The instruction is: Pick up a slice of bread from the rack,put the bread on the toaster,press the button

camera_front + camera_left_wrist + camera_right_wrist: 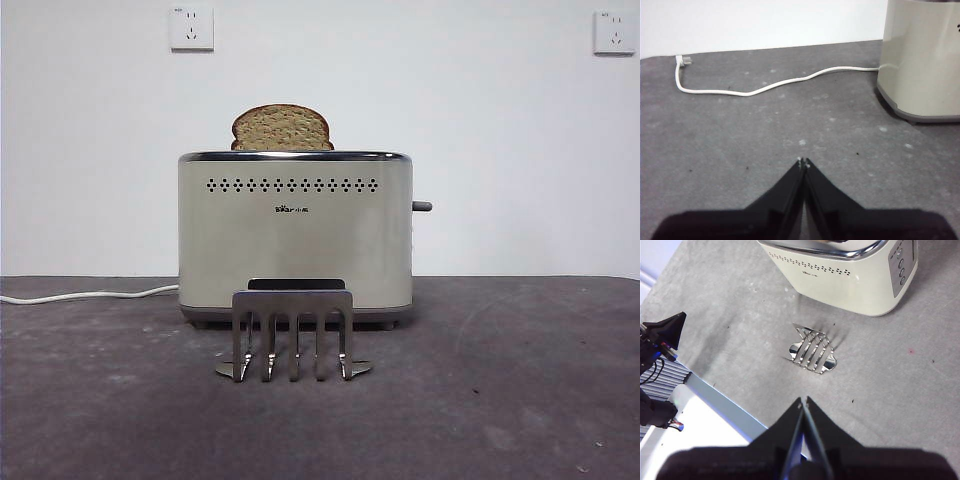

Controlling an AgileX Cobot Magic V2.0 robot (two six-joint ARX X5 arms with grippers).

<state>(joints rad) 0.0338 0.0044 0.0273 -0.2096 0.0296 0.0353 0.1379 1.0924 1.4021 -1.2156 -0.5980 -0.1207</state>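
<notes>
- Front view: a grey, faintly mottled table (520,400) runs back to a plain white wall (500,150) carrying two white wall sockets, one high on the left (191,28) and one high on the right (613,32). The boxy cream-beige toaster with a chrome top (295,240) stands in the middle, and the speckled tan slice of bread with a dark crust (282,128) sits upright in its slot, only its rounded top showing. The small dark grey lever button (422,206) juts from the toaster's right side. Just in front of the toaster stands the small silvery metal rack with five prongs (293,335) — no bread in it. A white power cord (80,295) trails off to the left along the table. No arm shows here.
- Left wrist view: the left pincer (803,162) is clenched, its black jaw tips meeting over bare grey table, well apart from the toaster's cream corner (922,60); the white cord (765,87) snakes from the toaster to a plug by the wall.
- Right wrist view: the right pincer (803,401) is also clenched on nothing, above the table near its pale front edge (720,395); the rack (812,347) lies beyond it, the toaster (850,275) further on.
</notes>
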